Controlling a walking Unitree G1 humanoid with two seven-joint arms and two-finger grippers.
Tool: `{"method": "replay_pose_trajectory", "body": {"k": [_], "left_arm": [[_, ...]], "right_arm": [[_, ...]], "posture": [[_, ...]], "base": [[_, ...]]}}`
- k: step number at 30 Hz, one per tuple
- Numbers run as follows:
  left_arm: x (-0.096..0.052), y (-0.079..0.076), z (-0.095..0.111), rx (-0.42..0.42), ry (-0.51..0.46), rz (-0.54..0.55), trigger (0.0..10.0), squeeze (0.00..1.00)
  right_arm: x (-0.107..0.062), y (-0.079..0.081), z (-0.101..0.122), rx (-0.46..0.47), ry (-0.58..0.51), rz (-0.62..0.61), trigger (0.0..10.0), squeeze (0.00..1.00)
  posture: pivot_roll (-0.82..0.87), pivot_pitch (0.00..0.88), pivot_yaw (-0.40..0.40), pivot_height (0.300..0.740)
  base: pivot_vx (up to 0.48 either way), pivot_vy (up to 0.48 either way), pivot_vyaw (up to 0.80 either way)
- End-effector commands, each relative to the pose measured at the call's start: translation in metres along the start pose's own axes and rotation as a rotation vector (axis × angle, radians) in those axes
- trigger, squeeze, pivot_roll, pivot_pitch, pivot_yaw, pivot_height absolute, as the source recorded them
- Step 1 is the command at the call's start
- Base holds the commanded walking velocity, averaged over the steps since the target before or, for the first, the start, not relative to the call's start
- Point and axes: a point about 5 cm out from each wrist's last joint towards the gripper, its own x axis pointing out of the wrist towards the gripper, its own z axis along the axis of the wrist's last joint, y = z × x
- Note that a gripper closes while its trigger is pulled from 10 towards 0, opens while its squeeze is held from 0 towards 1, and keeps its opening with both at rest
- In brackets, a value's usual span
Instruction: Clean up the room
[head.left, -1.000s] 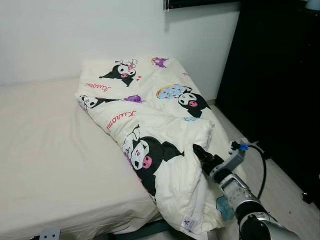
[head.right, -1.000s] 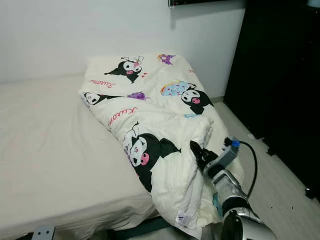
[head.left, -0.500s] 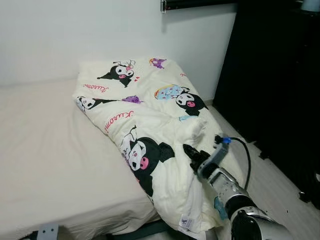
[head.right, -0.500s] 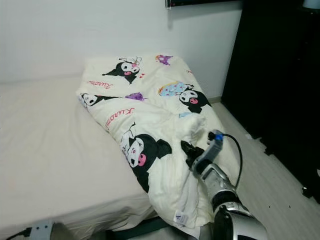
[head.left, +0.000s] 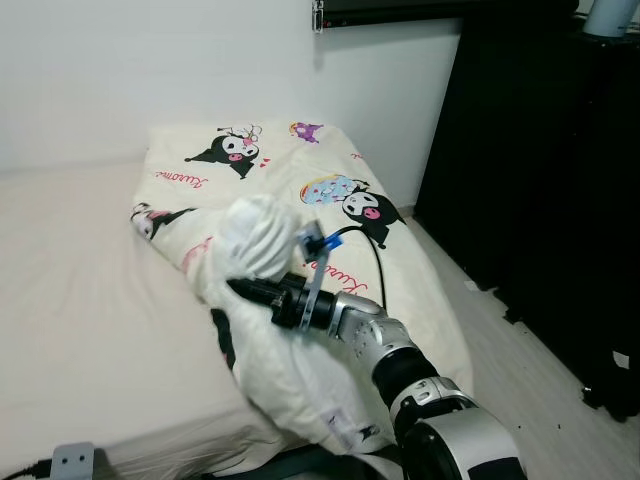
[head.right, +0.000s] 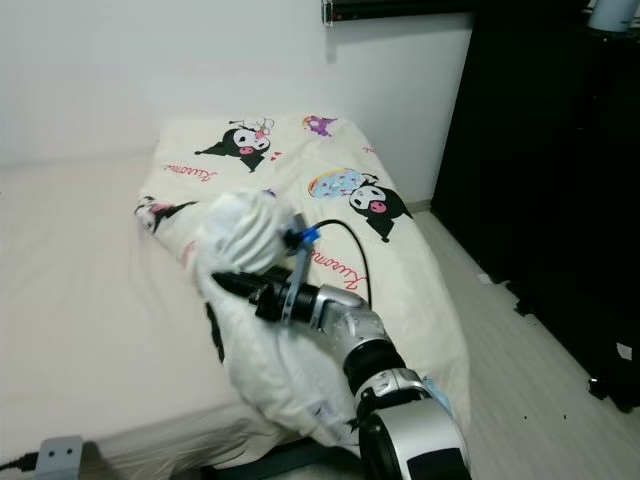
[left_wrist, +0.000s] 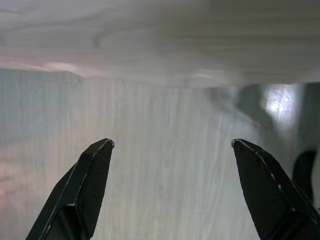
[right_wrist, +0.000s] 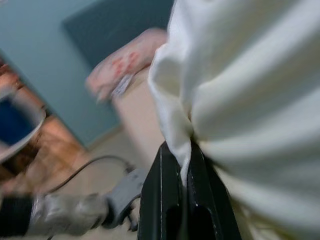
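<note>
Under bunched duvet (head.left: 255, 235), right tool (right_wrist: 182, 172) tips.

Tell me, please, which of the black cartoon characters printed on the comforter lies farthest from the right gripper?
The one at the comforter's far end near the wall, above the red script. The right gripper, shut on a bunched fold, sits much closer to the character by the blue doughnut.

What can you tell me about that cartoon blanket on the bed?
The blanket is a soft, puffy, cream quilt printed with black-and-white cartoon characters and pink lettering. It lies along the bed's right side, hanging over the edge. The right hand pinches a bunched fold and holds it up over the middle.
</note>
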Motion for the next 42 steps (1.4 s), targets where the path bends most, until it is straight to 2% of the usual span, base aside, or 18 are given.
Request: {"method": "replay_pose_trajectory", "body": {"k": [1, 2, 3, 5, 7, 9, 10, 13, 14, 15, 16, 21, 28, 34, 38, 40, 41, 42], "left_arm": [[-0.001, -0.003, -0.005, 0.021, 0.018, -0.002, 10.0, 0.0], [-0.002, -0.004, -0.01, 0.044, 0.027, -0.002, 10.0, 0.0], [-0.002, -0.004, -0.01, 0.044, 0.027, -0.002, 10.0, 0.0], [-0.005, -0.009, -0.023, 0.102, 0.045, -0.015, 10.0, 0.0], [-0.007, -0.012, -0.031, 0.137, 0.057, -0.022, 10.0, 0.0], [-0.007, -0.012, -0.031, 0.142, 0.059, -0.021, 10.0, 0.0], [-0.008, -0.011, -0.034, 0.172, 0.061, -0.018, 10.0, 0.0], [-0.008, -0.011, -0.035, 0.207, 0.059, -0.017, 10.0, 0.0], [-0.008, -0.01, -0.035, 0.217, 0.057, -0.017, 10.0, 0.0], [-0.008, -0.01, -0.035, 0.224, 0.056, -0.016, 10.0, 0.0], [-0.008, -0.01, -0.035, 0.226, 0.055, -0.016, 10.0, 0.0], [-0.007, -0.012, -0.031, 0.229, 0.048, -0.019, 10.0, 0.0], [-0.007, -0.011, -0.03, 0.269, 0.035, -0.009, 10.0, 0.0], [-0.007, -0.005, -0.033, 0.29, 0.046, 0.027, 10.0, 0.0], [-0.006, 0.002, -0.039, 0.322, 0.073, 0.064, 10.0, 0.0], [-0.006, 0.002, -0.039, 0.323, 0.075, 0.067, 10.0, 0.0], [-0.007, 0.002, -0.04, 0.323, 0.081, 0.066, 10.0, 0.0], [-0.007, 0.002, -0.04, 0.324, 0.084, 0.065, 10.0, 0.0]], "right_arm": [[0.021, 0.014, -0.004, 0.009, 0.002, 0.085, 0.0, 0.0], [0.026, 0.023, -0.013, 0.009, 0.081, 0.18, 0.0, 0.0], [0.026, 0.023, -0.013, 0.009, 0.081, 0.18, 0.0, 0.0], [0.02, 0.032, -0.043, 0.008, 0.297, 0.318, 0.0, 0.0], [0.012, 0.032, -0.056, 0.008, 0.385, 0.327, 0.0, 0.0], [0.011, 0.031, -0.057, 0.007, 0.392, 0.322, 0.0, 0.0], [0.01, 0.032, -0.055, -0.031, 0.374, 0.325, 10.0, 0.0], [0.01, 0.035, -0.05, -0.032, 0.328, 0.354, 10.0, 0.0], [0.013, 0.035, -0.046, -0.018, 0.286, 0.348, 10.0, 0.53], [0.014, 0.035, -0.043, -0.009, 0.26, 0.345, 10.0, 0.53], [0.015, 0.037, -0.04, 0.01, 0.238, 0.354, 10.0, 1.0], [0.017, 0.043, -0.034, 0.07, 0.174, 0.423, 10.0, 1.0], [0.005, 0.047, -0.056, 0.078, 0.307, 0.446, 10.0, 1.0], [-0.002, 0.046, -0.058, 0.102, 0.288, 0.427, 10.0, 1.0], [-0.011, 0.019, -0.034, 0.043, 0.096, 0.138, 10.0, 1.0], [-0.013, 0.015, -0.031, 0.035, 0.074, 0.098, 10.0, 1.0], [-0.021, 0.002, -0.023, 0.075, 0.006, -0.036, 10.0, 0.0], [-0.027, -0.006, -0.019, 0.11, -0.036, -0.118, 10.0, 0.0]], "posture": [[-0.08, 0.0, -0.032, 0.506], [-0.07, 0.0, -0.039, 0.506], [-0.07, 0.0, -0.039, 0.506], [-0.06, 0.0, -0.047, 0.506], [-0.06, 0.0, -0.047, 0.506], [-0.06, 0.0, -0.047, 0.506], [-0.08, 0.0, -0.037, 0.506], [-0.09, 0.0, -0.032, 0.506], [-0.09, 0.0, -0.031, 0.506], [-0.09, 0.0, -0.031, 0.506], [-0.09, 0.0, -0.031, 0.506], [-0.09, 0.0, -0.029, 0.506], [-0.1, 0.0, -0.026, 0.506], [-0.1, 0.0, -0.027, 0.506], [-0.1, 0.0, -0.028, 0.506], [-0.1, 0.0, -0.028, 0.506], [-0.1, 0.0, -0.025, 0.506], [-0.1, 0.0, -0.025, 0.506]], "base": [[0.0, 0.0, 0.0], [0.0, 0.0, 0.0], [0.0, 0.0, 0.0], [0.0, 0.0, 0.0], [0.0, 0.0, 0.0], [0.0, 0.0, 0.0], [0.0, 0.0, 0.0], [0.0, 0.0, 0.0], [0.0, 0.0, 0.0], [0.0, 0.0, 0.0], [0.0, 0.0, 0.0], [0.0, 0.0, 0.0], [0.0, 0.0, 0.0], [0.0, 0.0, 0.0], [0.0, 0.0, 0.0], [0.0, 0.0, 0.0], [0.0, 0.0, 0.0], [0.0, 0.0, 0.0]]}}
